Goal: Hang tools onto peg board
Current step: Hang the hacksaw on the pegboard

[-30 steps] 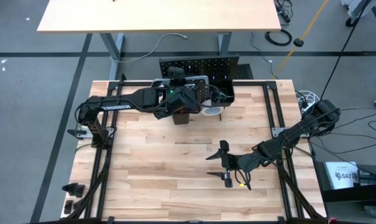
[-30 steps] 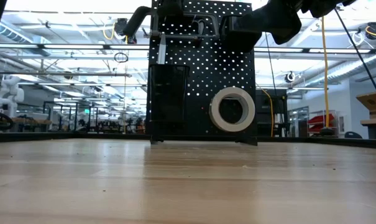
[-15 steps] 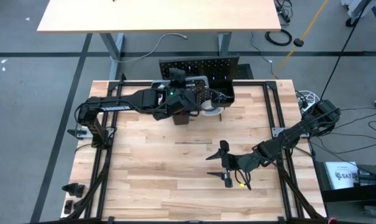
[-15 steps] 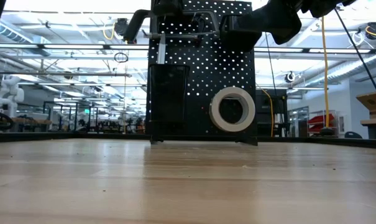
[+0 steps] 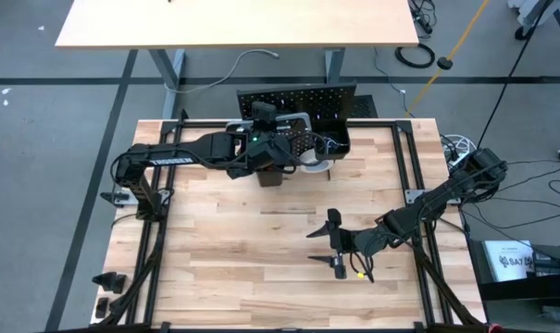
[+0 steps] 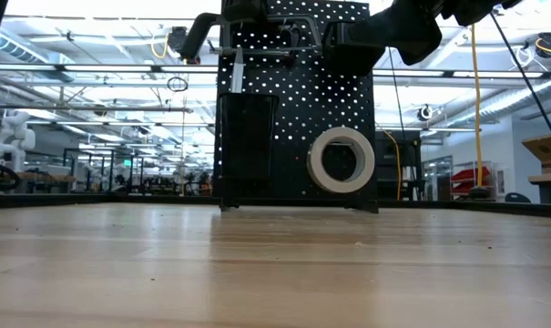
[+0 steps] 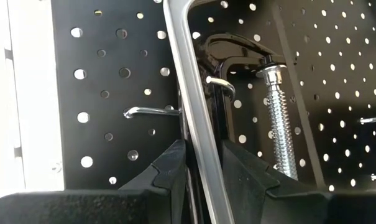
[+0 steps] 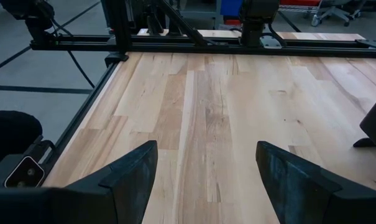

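High view: the left arm reaches from the left edge of the worktop (image 5: 215, 240) across to the peg board (image 5: 298, 95), which stands upright at the far edge. The left claw (image 5: 278, 139) is at the face of the board, clamped on the silver frame of the hacksaw (image 5: 284, 118).

Left wrist view: the hacksaw frame (image 7: 191, 93) runs as a bright metal bar between the two dark fingers (image 7: 169, 165), which press on it from either side. A silver hook (image 7: 151, 112) projects from the perforated panel (image 7: 100, 74) just beside the bar; whether the bar rests on the hook cannot be told. Past the bar, a black C-clamp (image 7: 237, 50) hangs on the board, its threaded screw (image 7: 279, 118) pointing down.

Low view: the peg board (image 6: 298, 118) stands at the far end of the worktop (image 6: 275, 264). A black bin (image 6: 248, 137) is mounted on its left part. The hacksaw (image 6: 257, 53) shows as a horizontal silver bar near the top of the board, above the bin. The white tape roll (image 6: 341, 160) hangs on the lower right part of the board.

High view: the right arm comes in from the right edge, and the right claw (image 5: 337, 242) is held well above the middle of the worktop, well apart from the board.

Right wrist view: the right claw (image 8: 206, 180) has its fingers (image 8: 135, 174) spread wide apart, with only bare wood between them.
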Tool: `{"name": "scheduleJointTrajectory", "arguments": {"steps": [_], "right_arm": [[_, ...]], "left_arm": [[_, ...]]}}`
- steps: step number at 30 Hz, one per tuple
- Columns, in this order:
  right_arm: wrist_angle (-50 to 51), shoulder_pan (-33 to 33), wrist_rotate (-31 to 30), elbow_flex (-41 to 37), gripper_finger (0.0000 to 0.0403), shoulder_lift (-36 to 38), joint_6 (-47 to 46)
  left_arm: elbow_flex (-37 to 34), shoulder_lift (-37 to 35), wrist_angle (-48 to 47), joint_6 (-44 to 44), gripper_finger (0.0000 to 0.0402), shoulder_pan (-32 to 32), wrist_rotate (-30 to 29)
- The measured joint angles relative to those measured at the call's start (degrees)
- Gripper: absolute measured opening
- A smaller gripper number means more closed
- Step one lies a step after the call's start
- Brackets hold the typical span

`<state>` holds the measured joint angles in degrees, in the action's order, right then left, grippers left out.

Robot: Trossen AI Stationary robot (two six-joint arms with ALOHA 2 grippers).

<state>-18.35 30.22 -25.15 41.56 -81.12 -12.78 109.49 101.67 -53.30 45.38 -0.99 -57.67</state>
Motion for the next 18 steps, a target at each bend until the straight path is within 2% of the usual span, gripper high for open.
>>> {"name": "scheduleJointTrajectory", "arguments": {"steps": [8,12,15,18], "right_arm": [[-1.62,-0.66,-0.23,-0.01,0.0267,0.00,0.62],[-6.64,-0.11,-0.21,1.31,0.0267,0.21,7.25],[-2.73,1.12,-1.25,6.74,0.0267,2.01,11.91],[9.30,2.73,-10.31,14.62,0.0267,4.00,14.26]], "left_arm": [[-0.04,0.05,0.31,-0.03,0.0099,0.00,-0.02],[-0.04,0.09,0.33,-0.05,0.0099,0.00,-0.05],[-0.07,0.09,0.33,-0.06,0.0099,0.00,-0.07],[-0.09,0.11,0.35,-0.05,0.0099,0.00,-0.22]]}}
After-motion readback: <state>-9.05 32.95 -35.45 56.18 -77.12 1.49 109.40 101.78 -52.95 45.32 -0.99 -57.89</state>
